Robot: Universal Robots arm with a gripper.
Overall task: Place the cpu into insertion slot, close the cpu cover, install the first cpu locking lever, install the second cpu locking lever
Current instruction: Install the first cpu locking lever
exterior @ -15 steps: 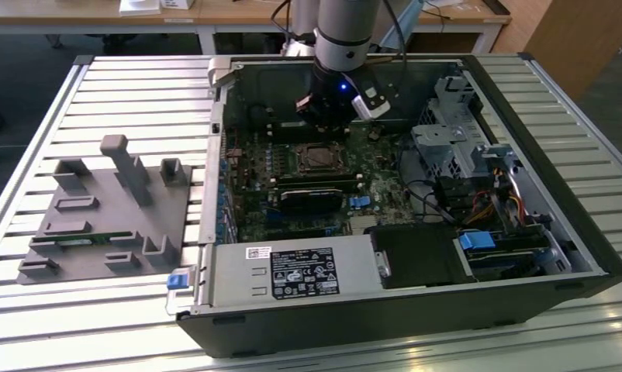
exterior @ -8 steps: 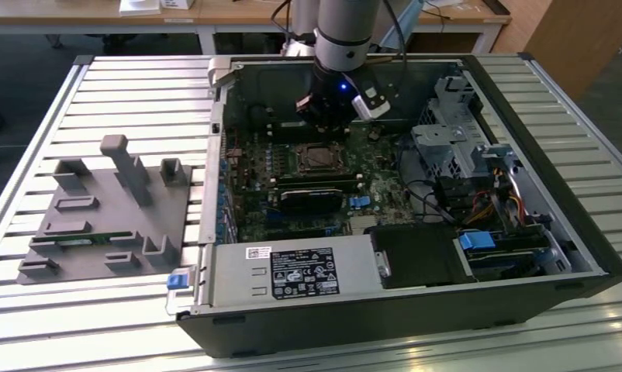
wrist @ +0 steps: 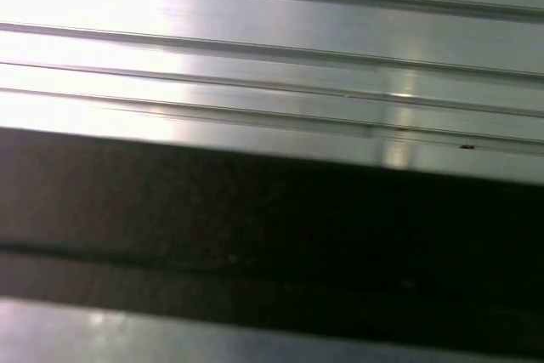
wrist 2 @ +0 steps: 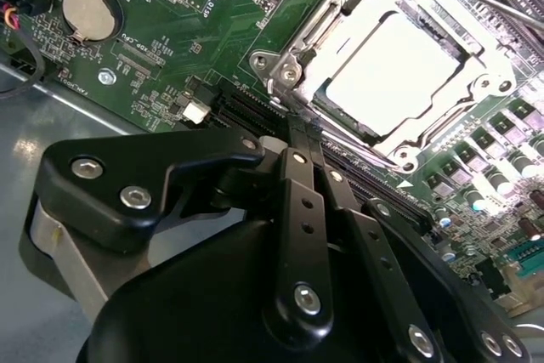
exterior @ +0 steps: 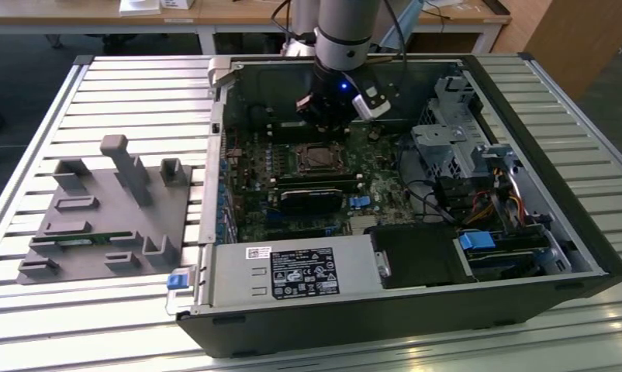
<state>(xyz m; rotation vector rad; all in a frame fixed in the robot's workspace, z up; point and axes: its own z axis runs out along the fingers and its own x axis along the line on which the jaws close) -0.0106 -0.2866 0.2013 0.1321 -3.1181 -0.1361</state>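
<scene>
A slatted metal counter [exterior: 135, 85] is lit brightly; wooden desks [exterior: 239, 14] are seen behind, over dark floor [exterior: 22, 70].

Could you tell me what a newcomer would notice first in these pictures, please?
First the open computer case on the slatted metal table, with the robot arm reaching down into it. In the second wrist view, the cpu gleams under the closed cpu cover, just past the gripper.

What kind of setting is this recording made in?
Probably a lab or workshop bench for computer assembly: an open black desktop computer case lies on a slatted aluminium table, beside a grey plastic parts fixture, with wooden desks behind.
</scene>
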